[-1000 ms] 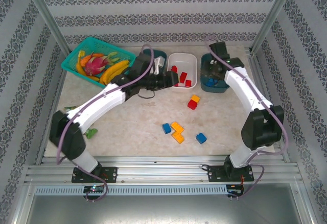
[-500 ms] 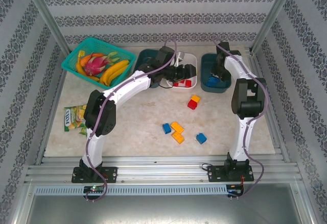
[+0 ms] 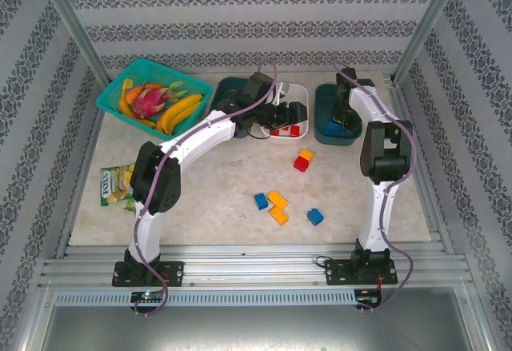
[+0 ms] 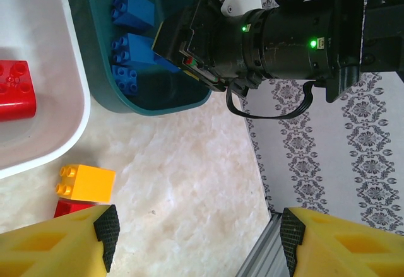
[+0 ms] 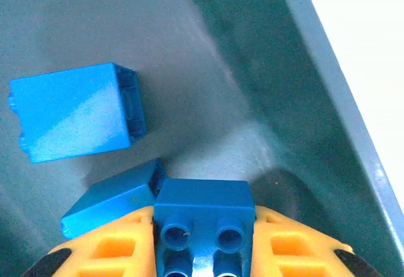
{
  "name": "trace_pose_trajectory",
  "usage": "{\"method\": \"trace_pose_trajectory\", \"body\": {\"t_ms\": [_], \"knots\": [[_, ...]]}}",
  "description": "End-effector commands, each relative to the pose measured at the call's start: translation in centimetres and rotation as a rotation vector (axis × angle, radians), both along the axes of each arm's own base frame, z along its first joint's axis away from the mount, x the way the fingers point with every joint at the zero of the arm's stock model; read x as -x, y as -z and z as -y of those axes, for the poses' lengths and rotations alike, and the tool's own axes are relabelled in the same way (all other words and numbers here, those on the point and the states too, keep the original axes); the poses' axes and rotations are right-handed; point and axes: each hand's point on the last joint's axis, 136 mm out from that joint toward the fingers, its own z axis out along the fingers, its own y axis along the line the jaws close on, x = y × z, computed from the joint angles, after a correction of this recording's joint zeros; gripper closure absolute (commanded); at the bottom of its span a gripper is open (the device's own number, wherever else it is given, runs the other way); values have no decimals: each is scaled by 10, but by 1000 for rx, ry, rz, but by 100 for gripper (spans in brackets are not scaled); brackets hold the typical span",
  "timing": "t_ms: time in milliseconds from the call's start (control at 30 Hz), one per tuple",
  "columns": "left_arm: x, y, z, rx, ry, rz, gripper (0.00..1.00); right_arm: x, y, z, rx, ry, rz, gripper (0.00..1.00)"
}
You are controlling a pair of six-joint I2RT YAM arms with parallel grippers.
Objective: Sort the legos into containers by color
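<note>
Left arm (image 3: 200,139) swung onto the white container (image 3: 294,89); left gripper (image 4: 196,242) wide, empty. Right gripper (image 5: 203,248) holds blue lego (image 5: 202,207) over teal container (image 5: 303,69). Several legos (image 3: 280,205) remain mid-frame on table (image 3: 200,195).

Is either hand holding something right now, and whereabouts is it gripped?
The right hand pinches a blue brick by two opposite sides, studs toward its camera, over the teal tub. The left hand is open and holds nothing.
</note>
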Motion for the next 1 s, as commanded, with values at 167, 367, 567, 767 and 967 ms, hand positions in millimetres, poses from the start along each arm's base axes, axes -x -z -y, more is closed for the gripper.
{"method": "trace_pose_trajectory", "body": {"t_ms": [167,367,567,767,967], "knots": [[18,-20,-4,5,38,33,29,6,-5,10,24,43,-6,60],[23,-21,-10,-3,28,34,29,-6,-26,-1,9,5,57,45],[35,-27,-38,-36,-41,55,29,-12,-84,-48,21,-148,199,44],[73,-15,-102,-127,-158,45,29,52,-112,-151,8,-466,266,42],[129,7,-150,-220,-172,0,28,144,-107,-216,-88,-688,254,37]]}}
